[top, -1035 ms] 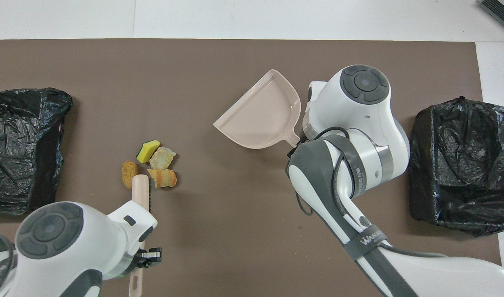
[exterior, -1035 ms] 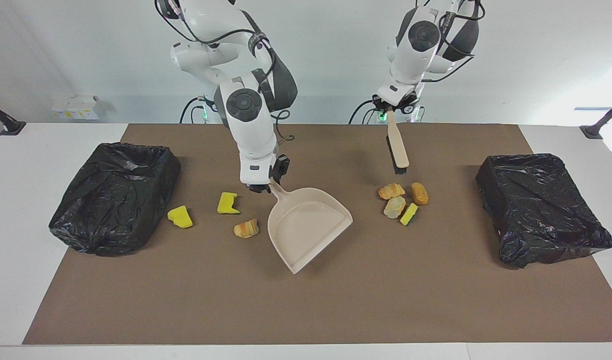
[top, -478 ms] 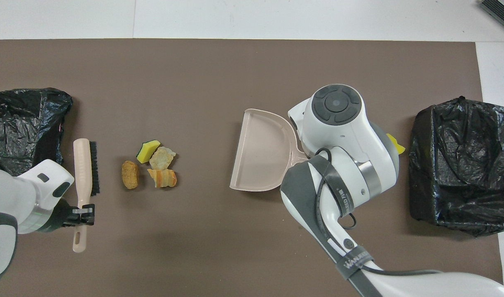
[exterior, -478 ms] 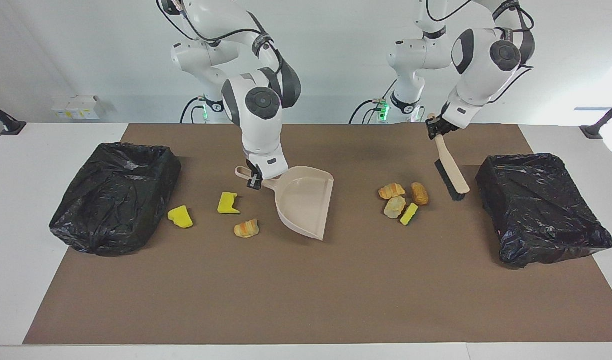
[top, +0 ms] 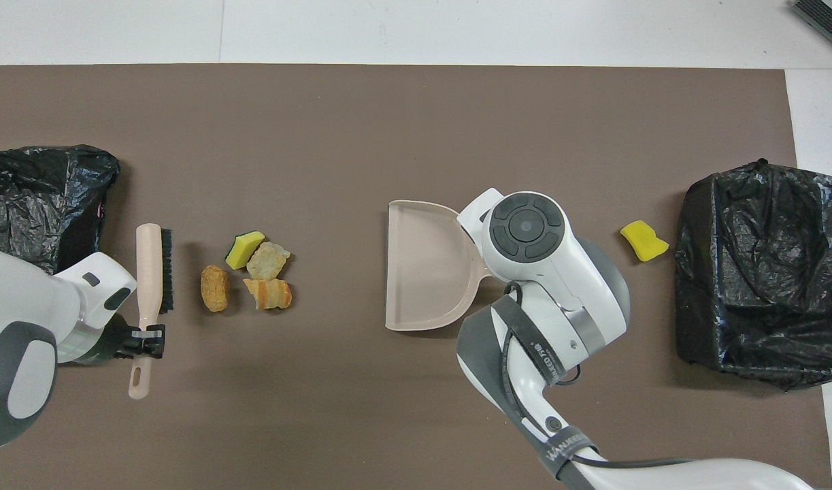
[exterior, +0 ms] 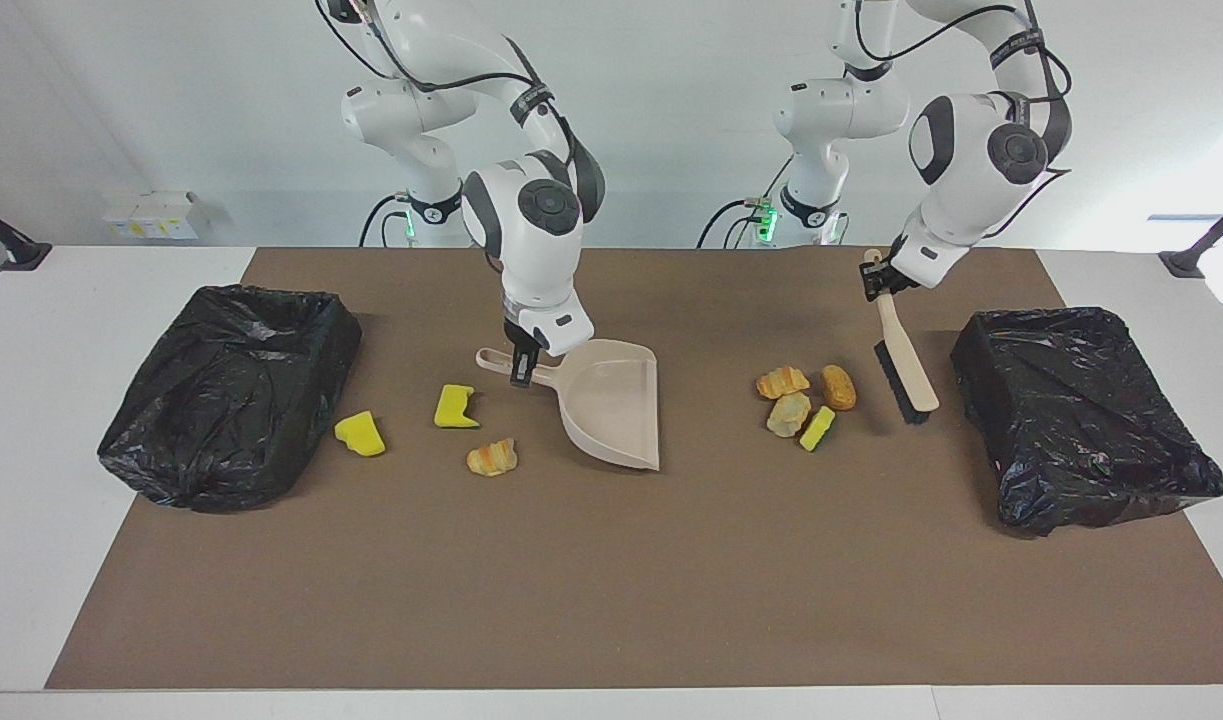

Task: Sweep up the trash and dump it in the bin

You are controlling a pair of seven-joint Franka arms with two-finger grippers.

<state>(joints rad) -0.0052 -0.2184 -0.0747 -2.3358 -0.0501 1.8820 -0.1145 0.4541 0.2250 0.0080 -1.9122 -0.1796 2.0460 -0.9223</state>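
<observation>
The left claw [exterior: 874,277], clamped on the brush [exterior: 906,372], may scatter the trash [exterior: 807,398] past the dustpan [exterior: 611,405], gripped by the right claw [exterior: 518,372].

The right arm came in from its base at its own end of the surface, elbow bent high, wrist pointing steeply down near the middle; the right end effector [exterior: 519,368] was clamped shut on a handle. The left arm arched up and over toward the left arm's end, its forearm slanting down, and the left end effector [exterior: 874,277] was likewise closed tight on a handle
</observation>
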